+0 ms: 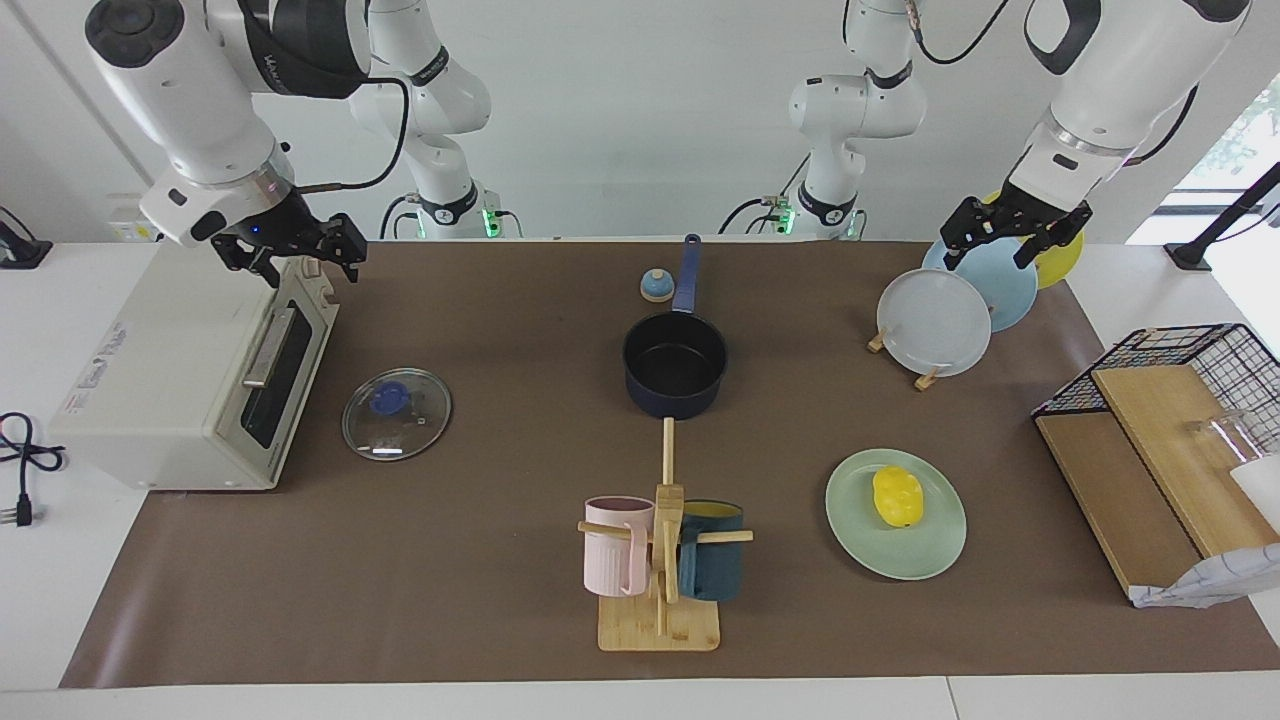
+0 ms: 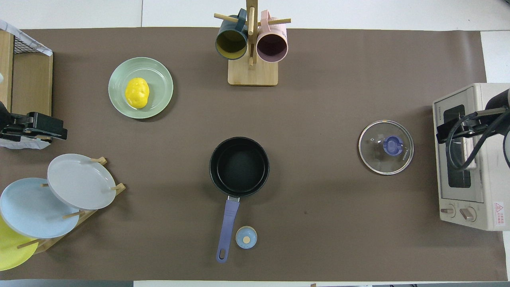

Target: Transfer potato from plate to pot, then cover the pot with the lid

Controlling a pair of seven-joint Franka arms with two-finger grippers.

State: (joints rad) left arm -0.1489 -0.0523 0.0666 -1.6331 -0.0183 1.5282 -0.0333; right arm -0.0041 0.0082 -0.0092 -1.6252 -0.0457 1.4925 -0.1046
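The yellow potato (image 1: pixel 897 496) (image 2: pixel 137 92) lies on the mint-green plate (image 1: pixel 930 552) (image 2: pixel 160 78), toward the left arm's end of the table. The navy pot (image 1: pixel 675 362) (image 2: pixel 239 166) stands empty mid-table, nearer to the robots than the plate, with its handle pointing toward the robots. The glass lid (image 1: pixel 396 413) (image 2: pixel 385 147) with the blue knob lies flat on the mat beside the toaster oven. My left gripper (image 1: pixel 1000 245) (image 2: pixel 38 127) is open and empty, raised near the plate rack. My right gripper (image 1: pixel 300 258) (image 2: pixel 458 129) is open and empty, raised over the toaster oven.
A rack (image 1: pixel 935 322) of upright white, light blue and yellow plates stands near the left gripper. A mug tree (image 1: pixel 662 560) holds a pink and a teal mug. A small bell (image 1: pixel 656 286) sits beside the pot handle. A toaster oven (image 1: pixel 190 390) and a wire basket (image 1: pixel 1190 350) stand at the table's ends.
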